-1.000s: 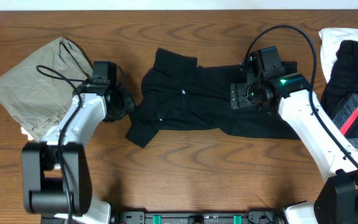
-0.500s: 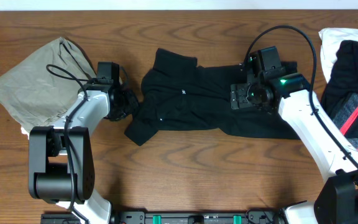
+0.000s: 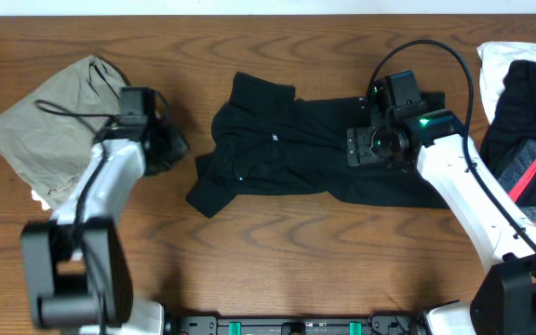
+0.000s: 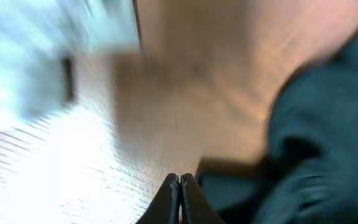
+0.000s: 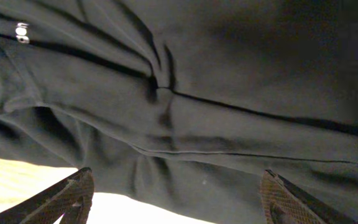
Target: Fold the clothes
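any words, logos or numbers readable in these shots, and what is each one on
white logo mark on the black garment: a few rounded characters in the right wrist view, too blurred to read.
Tiny white marks on that garment in the overhead view: too small to read.
No text visible on the olive-grey garment, the pile at the right edge or the table.

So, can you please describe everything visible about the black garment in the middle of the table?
The black garment is soft, matte fabric with tiny white logo marks. It lies crumpled and creased, stretched left to right on the wooden table. The open right claw hangs over its right part, its fingers set wide apart. The shut left claw is at its left edge; it pinches no fabric.
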Motion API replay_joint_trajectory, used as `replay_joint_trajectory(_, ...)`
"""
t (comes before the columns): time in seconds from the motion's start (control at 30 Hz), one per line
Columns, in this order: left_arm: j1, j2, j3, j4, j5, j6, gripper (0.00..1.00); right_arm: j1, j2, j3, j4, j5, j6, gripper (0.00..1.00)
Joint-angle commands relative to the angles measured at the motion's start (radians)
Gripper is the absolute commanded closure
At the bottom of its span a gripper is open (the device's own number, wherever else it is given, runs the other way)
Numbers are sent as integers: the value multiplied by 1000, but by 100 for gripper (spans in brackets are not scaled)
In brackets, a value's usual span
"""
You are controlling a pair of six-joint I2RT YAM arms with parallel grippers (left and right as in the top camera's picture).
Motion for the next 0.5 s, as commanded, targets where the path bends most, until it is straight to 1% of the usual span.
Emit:
replay_joint_trajectory(0.0,5,-92,40,14,-38,10,94,-7,7,-20,-3,26,-8,16)
replay_joint_trajectory(0.2,-24,-77,24,-40,-26,9,94,-7,7,-58,-2,26,-7,16)
replay_joint_trajectory(0.23,-29,-69,13,-39,-18,9,87,-7,7,-62,-2,26,-7,16)
replay_joint_trajectory(0.27,-32,-61,4,-37,-2,9,73,-7,7,-66,-2,27,-8,17)
replay_joint_trajectory(0.3,-32,-48,-2,-37,20,9,68,-7,7,-69,-2,26,-8,16)
replay_joint_trajectory(0.33,-32,-31,-7,-38,51,9,66,-7,7,-69,-3,26,-8,17)
replay_joint_trajectory(0.4,-32,11,-8,-39,105,9,64,-7,7,-69,-6,26,-8,17)
replay_joint_trajectory(0.47,-32,55,-8,-34,149,9,64,-7,7,-69,-7,26,-8,16)
